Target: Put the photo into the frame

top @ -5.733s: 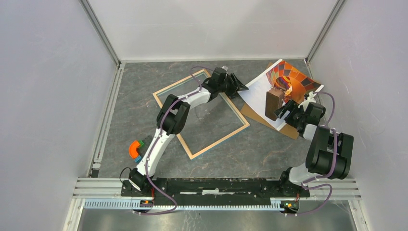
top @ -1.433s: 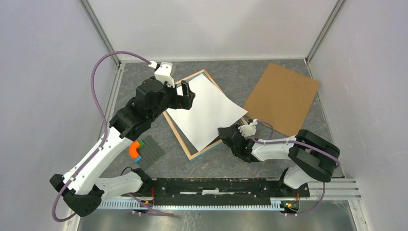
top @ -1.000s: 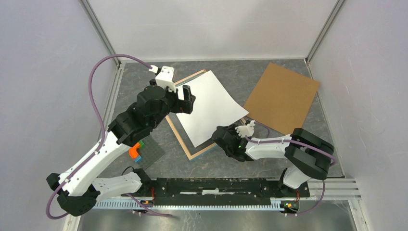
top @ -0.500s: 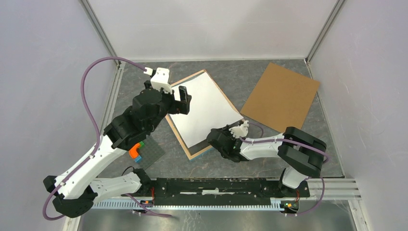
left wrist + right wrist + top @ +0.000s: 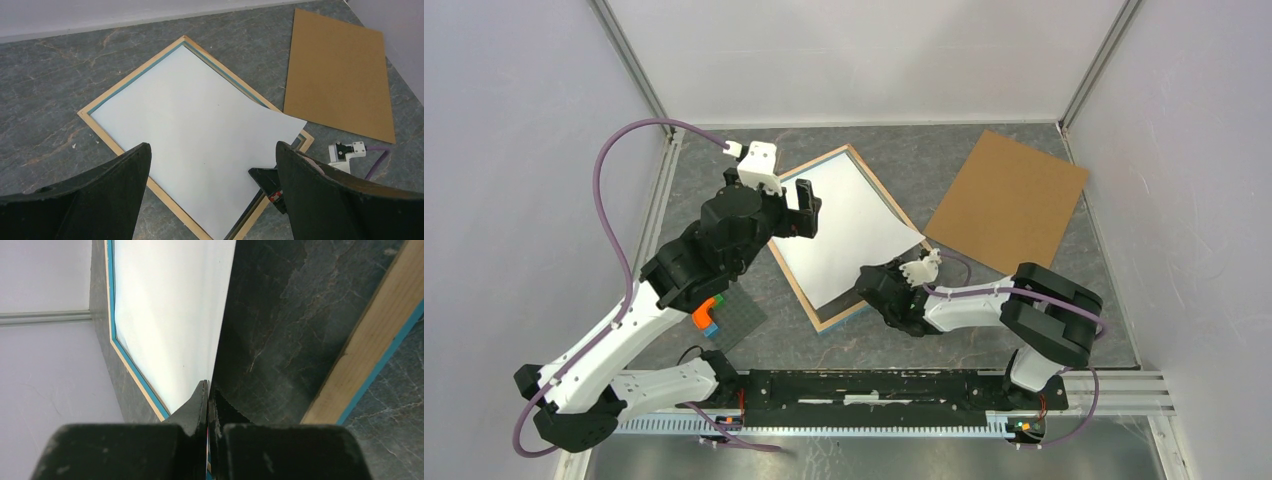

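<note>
From above, the rectangular paper photo (image 5: pixel 844 235), plain white back up, lies across the opening of the thin light-wood picture frame (image 5: pixel 794 272) on the grey stone-patterned counter. The right hand (image 5: pixel 876 290) grips the sheet's near edge. The left hand (image 5: pixel 796 208) hovers over the frame's left rail. The brown cardboard backing board (image 5: pixel 1009 205) lies apart to the far right.

In the left wrist view, the left hand (image 5: pixel 212 200) is spread wide and carries nothing. Most of the photo (image 5: pixel 200 135) sits inside the frame (image 5: pixel 134 76), but its right corner overhangs the right rail.

In the right wrist view, the right hand (image 5: pixel 208 395) is pinched shut on the photo (image 5: pixel 170 315), holding that edge raised above the pane, with a wooden rail of the frame (image 5: pixel 360 355) beside it.

The likely trouble is that corner. If the sheet is let go or pushed down while it rides the rail, it may crease or sit proud. A sideways tug could also drag the loose frame.

Against half a second ago, the sheet has slid inward, baring the frame's far right rail.
</note>
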Controlling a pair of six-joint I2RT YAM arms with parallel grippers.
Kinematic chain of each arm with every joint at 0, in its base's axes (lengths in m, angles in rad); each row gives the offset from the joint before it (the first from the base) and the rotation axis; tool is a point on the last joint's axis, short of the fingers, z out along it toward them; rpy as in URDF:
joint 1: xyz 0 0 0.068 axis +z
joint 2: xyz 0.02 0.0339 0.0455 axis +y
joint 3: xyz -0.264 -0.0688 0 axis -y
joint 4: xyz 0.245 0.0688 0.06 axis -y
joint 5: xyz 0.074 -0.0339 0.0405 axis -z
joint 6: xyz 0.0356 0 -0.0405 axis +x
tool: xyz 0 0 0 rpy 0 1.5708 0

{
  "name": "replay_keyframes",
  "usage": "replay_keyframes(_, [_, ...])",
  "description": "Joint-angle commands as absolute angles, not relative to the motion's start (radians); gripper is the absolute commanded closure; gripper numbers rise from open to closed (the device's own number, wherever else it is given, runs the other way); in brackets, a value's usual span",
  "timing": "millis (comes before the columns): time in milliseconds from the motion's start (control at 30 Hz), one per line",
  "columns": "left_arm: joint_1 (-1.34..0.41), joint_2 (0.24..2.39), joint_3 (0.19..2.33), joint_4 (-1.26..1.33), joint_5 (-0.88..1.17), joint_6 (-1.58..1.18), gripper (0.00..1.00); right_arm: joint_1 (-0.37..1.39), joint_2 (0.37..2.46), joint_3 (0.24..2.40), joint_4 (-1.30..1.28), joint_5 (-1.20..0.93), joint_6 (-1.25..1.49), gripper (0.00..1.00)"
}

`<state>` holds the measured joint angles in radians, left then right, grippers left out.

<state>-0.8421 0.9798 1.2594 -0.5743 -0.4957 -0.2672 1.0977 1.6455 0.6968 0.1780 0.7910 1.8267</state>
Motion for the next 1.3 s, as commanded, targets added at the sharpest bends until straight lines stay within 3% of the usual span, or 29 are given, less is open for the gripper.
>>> replay_keyframes(0, [-0.846,0.968,1.252,-0.550,-0.522,-0.198,0.00,1.085,1.665,0.715,0.216,0.820,1.802,1.00])
replay_keyframes(100, [-0.847,0.969,1.252,-0.551,-0.522,-0.196,0.00,1.083,1.682,0.731,0.223,0.815,1.792,0.99])
replay_keyframes(167, [-0.847,0.971,1.250,-0.550,-0.522,-0.195,0.00,1.083,1.688,0.736,0.223,0.807,1.784,0.90])
replay_keyframes(333, [-0.847,0.969,1.250,-0.550,-0.527,-0.193,0.00,1.083,1.660,0.731,0.194,0.793,1.721,0.47])
replay_keyframes(500, [-0.847,0.980,1.249,-0.550,-0.525,-0.196,0.00,1.083,1.605,0.726,0.098,0.739,1.655,0.23])
replay_keyframes(633, [-0.838,0.993,1.240,-0.540,-0.514,-0.199,0.00,1.092,1.549,0.713,0.031,0.710,1.606,0.13])
replay_keyframes(800, [-0.797,0.994,1.206,-0.498,-0.473,-0.206,0.00,1.094,1.492,0.701,0.003,0.618,1.480,0.08])
replay_keyframes(900, [-0.752,1.005,1.190,-0.481,-0.448,-0.221,0.00,1.095,1.431,0.700,-0.037,0.590,1.268,0.07])
replay_keyframes(1133, [-0.667,1.031,1.167,-0.457,-0.421,-0.264,0.00,1.109,1.326,0.823,-0.370,0.757,0.829,0.02])
replay_keyframes(1267, [-0.616,1.041,1.141,-0.424,-0.381,-0.313,0.00,1.011,1.200,0.719,-0.308,0.750,0.605,0.02])
